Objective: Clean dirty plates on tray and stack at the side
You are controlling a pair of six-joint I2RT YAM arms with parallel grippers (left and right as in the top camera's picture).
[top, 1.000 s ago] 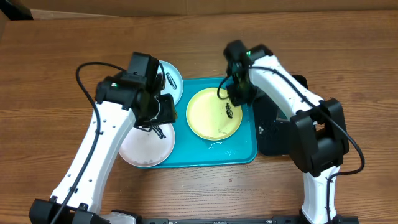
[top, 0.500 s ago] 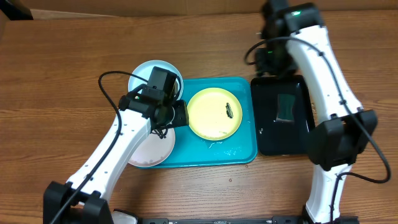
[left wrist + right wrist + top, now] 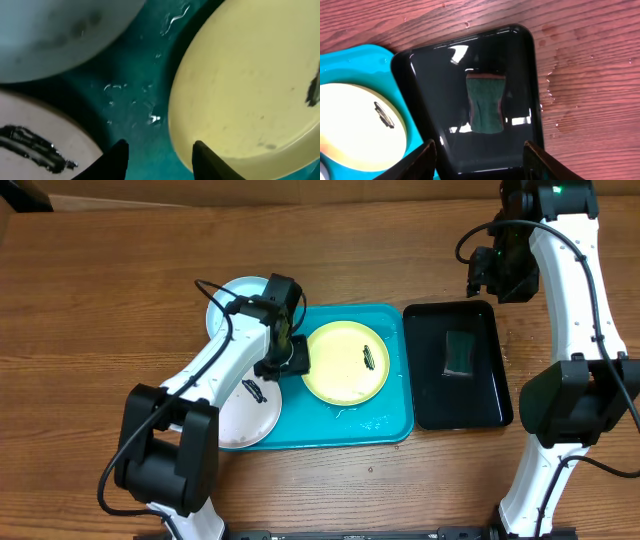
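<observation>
The yellow-green plate (image 3: 345, 362) lies on the turquoise tray (image 3: 385, 425) with a dark smear at its right; it also shows in the left wrist view (image 3: 250, 90) and the right wrist view (image 3: 355, 125). The light blue plate (image 3: 232, 300) overlaps the tray's far left corner. The white plate (image 3: 245, 408), with a dark smear, overlaps the tray's left edge. My left gripper (image 3: 285, 360) is open, low over the tray at the yellow-green plate's left rim (image 3: 160, 150). My right gripper (image 3: 500, 275) is open and empty, high beyond the black tray (image 3: 480, 155).
A glossy black tray (image 3: 458, 365) sits right of the turquoise tray and holds a green sponge (image 3: 461, 353), also in the right wrist view (image 3: 486, 102). Water droplets lie on the turquoise tray (image 3: 135, 95) and on the wood (image 3: 555, 90) right of the black tray.
My right arm swung from over the yellow-green plate to beyond the black tray, where the sponge now lies. My left gripper moved right, toward the yellow-green plate's left rim.
</observation>
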